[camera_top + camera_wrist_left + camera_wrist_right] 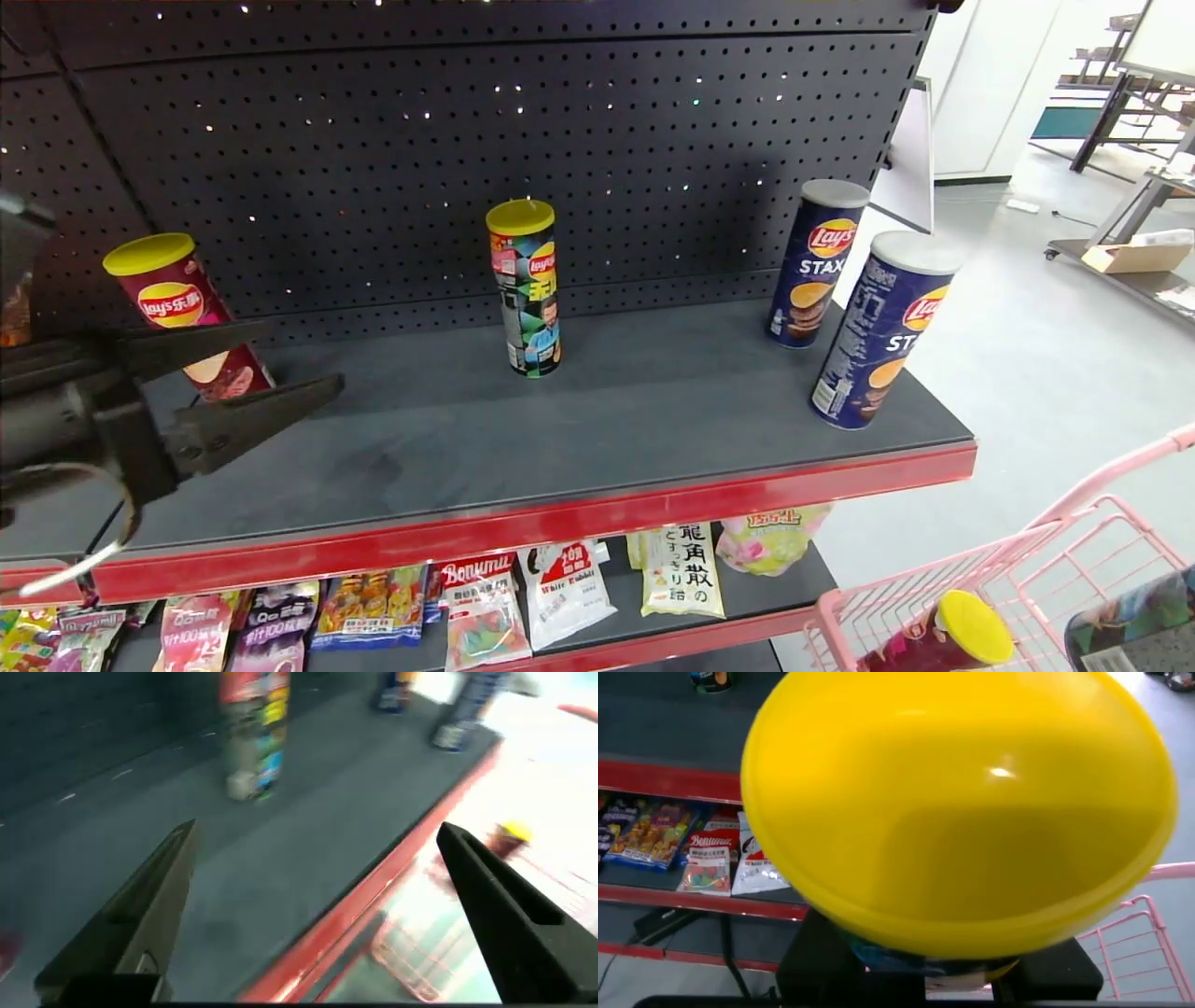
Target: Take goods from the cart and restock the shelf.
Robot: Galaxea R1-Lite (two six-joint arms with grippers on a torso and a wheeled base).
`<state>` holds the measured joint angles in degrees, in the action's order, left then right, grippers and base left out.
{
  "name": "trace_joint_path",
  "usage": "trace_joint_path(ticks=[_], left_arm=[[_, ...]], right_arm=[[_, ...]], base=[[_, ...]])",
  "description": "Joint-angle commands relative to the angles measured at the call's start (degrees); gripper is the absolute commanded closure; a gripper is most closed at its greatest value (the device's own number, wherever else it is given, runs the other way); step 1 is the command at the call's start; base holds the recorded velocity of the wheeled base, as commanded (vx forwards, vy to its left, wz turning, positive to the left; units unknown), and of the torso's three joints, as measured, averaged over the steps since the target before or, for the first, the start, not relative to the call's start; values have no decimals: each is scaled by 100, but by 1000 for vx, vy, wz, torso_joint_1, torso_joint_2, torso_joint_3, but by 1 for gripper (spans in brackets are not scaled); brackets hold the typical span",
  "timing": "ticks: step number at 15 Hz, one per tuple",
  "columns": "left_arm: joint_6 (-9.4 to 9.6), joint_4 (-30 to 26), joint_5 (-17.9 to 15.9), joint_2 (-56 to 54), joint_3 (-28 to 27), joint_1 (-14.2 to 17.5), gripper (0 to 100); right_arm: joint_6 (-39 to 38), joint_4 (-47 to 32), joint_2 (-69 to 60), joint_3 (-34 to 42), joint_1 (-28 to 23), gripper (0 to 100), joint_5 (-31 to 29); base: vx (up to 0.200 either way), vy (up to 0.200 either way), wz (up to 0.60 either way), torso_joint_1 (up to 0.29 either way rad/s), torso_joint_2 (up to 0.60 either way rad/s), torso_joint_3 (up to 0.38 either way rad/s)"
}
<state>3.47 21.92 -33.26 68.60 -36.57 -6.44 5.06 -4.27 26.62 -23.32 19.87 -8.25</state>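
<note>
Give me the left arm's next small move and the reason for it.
Probably move the left gripper right along the shelf, toward the multicoloured can in the middle. Its jaws stand wide open with nothing between them, and the red can stands on the shelf just beside them, so that placement looks done. A yellow-lidded can is in the cart.
</note>
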Motion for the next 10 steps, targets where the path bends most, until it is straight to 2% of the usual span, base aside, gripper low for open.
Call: trace_joint_path(ticks=[1,2,3,4,7,10], left_arm=[[197,1201,-893,2281,-544,-200,0],[356,1552,-840,2747,-746,-218,0],[426,1702,-796,2967,-869,-226,0],[444,1886,-656,3371,-1194,-314,0],[452,1913,-480,3845,-1836,-587,0],[444,1913,-67,4285,-2522,-824,0]], right_arm=[[-23,-4,185,-41,-1,100,8],[-128,-4,194,-32,-10,100,8],[-198,-4,194,-32,-18,100,-1],[-277,-13,203,-41,-18,100,-10],[-286,-4,203,-59,-18,100,-18],[-286,-4,203,-120,-27,100,-62]], base=[[0,0,0,0,0,0],[0,0,0,0,0,0],[0,0,0,0,0,0],[0,0,0,0,0,0],[0,0,0,0,0,0],[0,0,0,0,0,0]])
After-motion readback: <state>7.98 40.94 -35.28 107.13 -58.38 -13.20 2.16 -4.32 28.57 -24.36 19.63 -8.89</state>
